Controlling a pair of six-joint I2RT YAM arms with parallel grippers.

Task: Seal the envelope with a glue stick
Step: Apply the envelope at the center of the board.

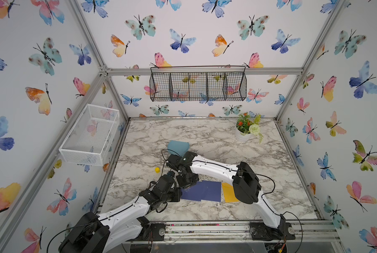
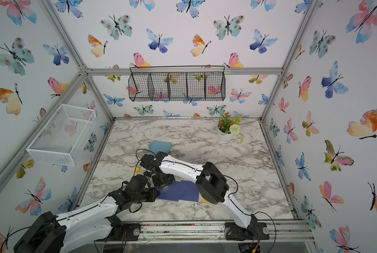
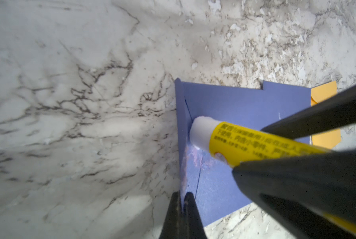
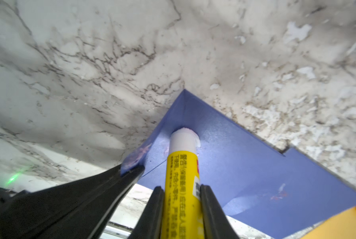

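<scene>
A blue envelope (image 1: pixel 205 192) (image 2: pixel 183 193) lies on the marble table, near the front. My left gripper (image 3: pixel 182 194) is shut on the edge of its raised flap (image 3: pixel 181 124) and holds the flap upright. My right gripper (image 4: pixel 182 188) is shut on the yellow glue stick (image 4: pixel 182 165) (image 3: pixel 245 142). The stick's white glue tip (image 4: pixel 184 136) presses into the fold where the flap meets the envelope body (image 4: pixel 245 161). Whitish smears show on the flap's inner side (image 3: pixel 193 159). In both top views the wrists hide the fingertips.
A yellow envelope (image 1: pixel 228 192) (image 3: pixel 324 93) lies just to the right of the blue one. A small yellow cap (image 1: pixel 157 170) stands to the left of the arms. Behind them lies a teal pouch (image 1: pixel 178 147), with a flower pot (image 1: pixel 246 129) at the back right. Wire baskets (image 1: pixel 91 133) (image 1: pixel 197 86) hang on the walls.
</scene>
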